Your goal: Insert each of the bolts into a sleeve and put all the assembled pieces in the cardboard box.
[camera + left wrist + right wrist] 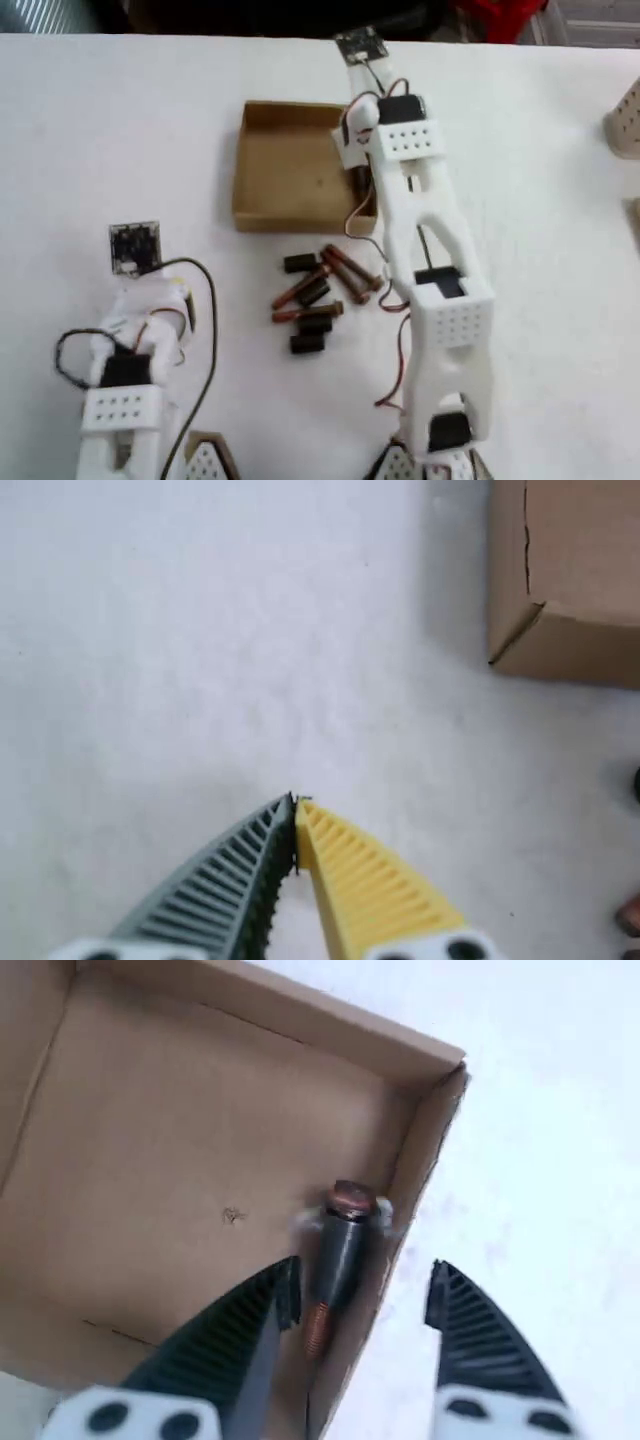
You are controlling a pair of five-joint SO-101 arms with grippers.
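Observation:
The cardboard box [285,170] lies open at the table's middle back. My right gripper [365,1268] hangs open over its right wall [415,1175]. Just below its fingers, an assembled piece [338,1245], a copper bolt in a black sleeve, rests inside the box against that wall, slightly blurred. In front of the box is a pile of loose copper bolts [345,270] and black sleeves [316,325]. My left gripper [296,805] is shut on nothing, low over bare table left of the box corner [560,610]. The left arm [140,310] sits at the front left.
The right arm [440,290] stretches from the front edge past the pile's right side, trailing red and black wires [395,370]. A beige object [625,120] stands at the far right edge. Open white table [120,130] lies left of the box.

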